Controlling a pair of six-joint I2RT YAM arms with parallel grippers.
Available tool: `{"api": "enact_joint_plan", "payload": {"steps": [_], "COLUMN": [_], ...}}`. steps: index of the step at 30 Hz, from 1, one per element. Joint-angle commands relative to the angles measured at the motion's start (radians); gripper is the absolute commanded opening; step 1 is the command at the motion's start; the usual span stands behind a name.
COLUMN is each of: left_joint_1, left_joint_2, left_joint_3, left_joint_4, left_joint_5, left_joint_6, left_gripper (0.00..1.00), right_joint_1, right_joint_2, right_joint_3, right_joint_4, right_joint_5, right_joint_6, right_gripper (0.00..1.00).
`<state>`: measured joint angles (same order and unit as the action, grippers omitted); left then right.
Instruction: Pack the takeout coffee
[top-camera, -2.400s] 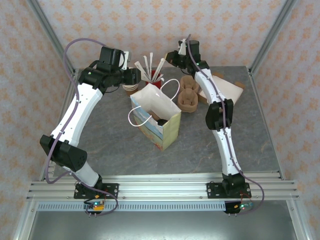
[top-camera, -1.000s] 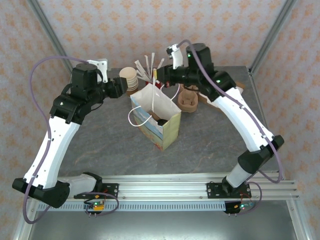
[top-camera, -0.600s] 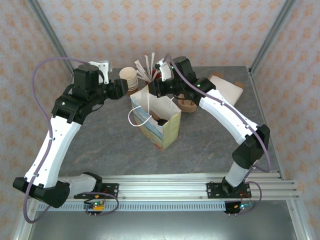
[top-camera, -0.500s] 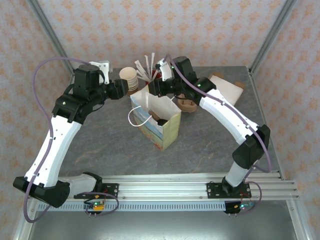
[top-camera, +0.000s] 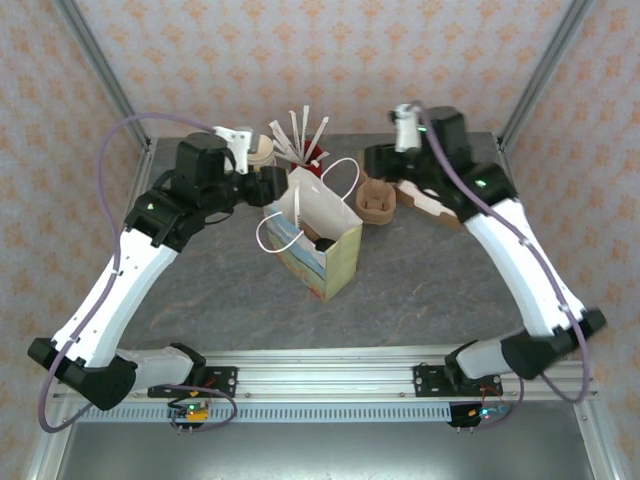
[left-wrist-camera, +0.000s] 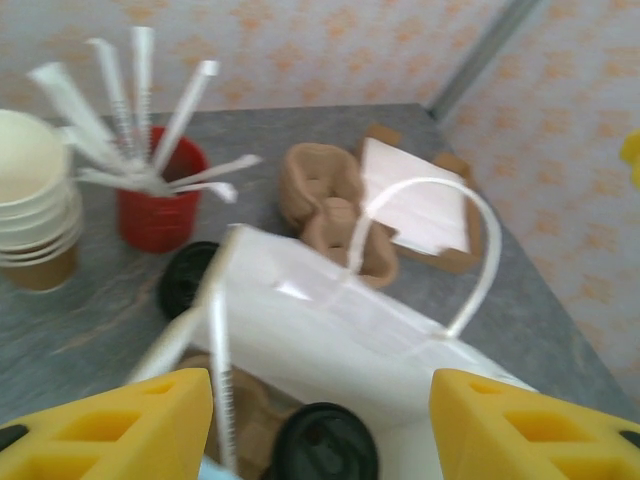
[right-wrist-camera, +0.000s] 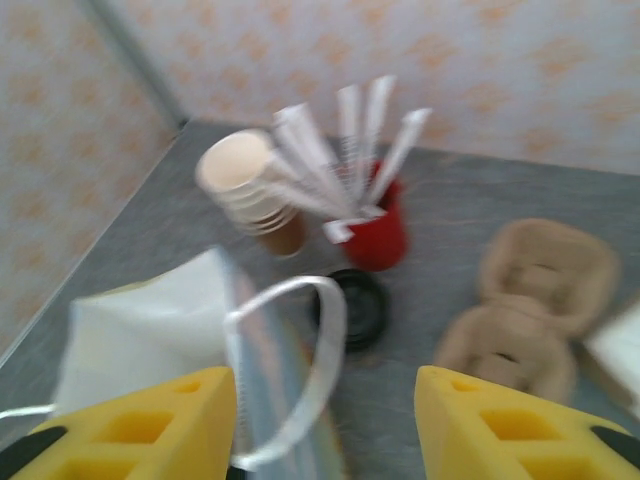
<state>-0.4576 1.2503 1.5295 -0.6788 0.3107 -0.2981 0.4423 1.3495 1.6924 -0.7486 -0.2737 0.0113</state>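
Inside the bag (top-camera: 338, 262) sits the takeout coffee (top-camera: 323, 243); left gripper (left-wrist-camera: 320, 405), right gripper (right-wrist-camera: 322, 405) both released.

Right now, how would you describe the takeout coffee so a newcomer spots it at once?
Find the paper bag standing open in the middle. Inside, near its bottom, sits the takeout coffee, black lid up. The other black lid lies loose on the table by the red straw holder; the stacked cups have no lids.

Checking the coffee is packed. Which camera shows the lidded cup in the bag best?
Left wrist: the takeout coffee, black lid up, sits large inside the paper bag. Top external shows it as a small dark spot in the bag's mouth. Right wrist, blurred, catches the bag's outside and handle, but only part of its inside.
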Motion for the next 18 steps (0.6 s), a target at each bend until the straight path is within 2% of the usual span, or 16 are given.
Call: {"api": "enact_joint_plan", "payload": {"steps": [1, 4, 8, 12, 18], "left_joint_1": [-0.075, -0.147, -0.205, -0.213, -0.213], "left_joint_2": [0.024, 0.079, 0.151, 0.185, 0.207], "left_joint_3": [0.009, 0.059, 0.138, 0.161, 0.169], "left_joint_4": [0.109, 0.104, 0.037, 0.031, 0.009], "left_joint_5": [0.019, 0.008, -0.069, -0.093, -0.126], "left_joint_6": [-0.016, 0.022, 0.072, 0.050, 0.025], "left_gripper": [0.61, 0.61, 0.62, 0.63, 0.64], "right_joint_1": [-0.120, -0.246, -0.358, -0.387, -0.396], "right_joint_2": [-0.089, -0.090, 0.032, 0.196, 0.463], "right_joint_3": [-0.101, -0.168, -0.215, -0.228, -0.102], "right_joint_4": [-0.019, -0.015, -0.007, 0.046, 0.040], "right_joint_5": [0.125, 0.167, 0.223, 0.266, 0.256], "right_joint_6": [0.059, 0.091, 0.127, 0.131, 0.118], "right_gripper": [0.53, 0.55, 0.58, 0.62, 0.65]}}
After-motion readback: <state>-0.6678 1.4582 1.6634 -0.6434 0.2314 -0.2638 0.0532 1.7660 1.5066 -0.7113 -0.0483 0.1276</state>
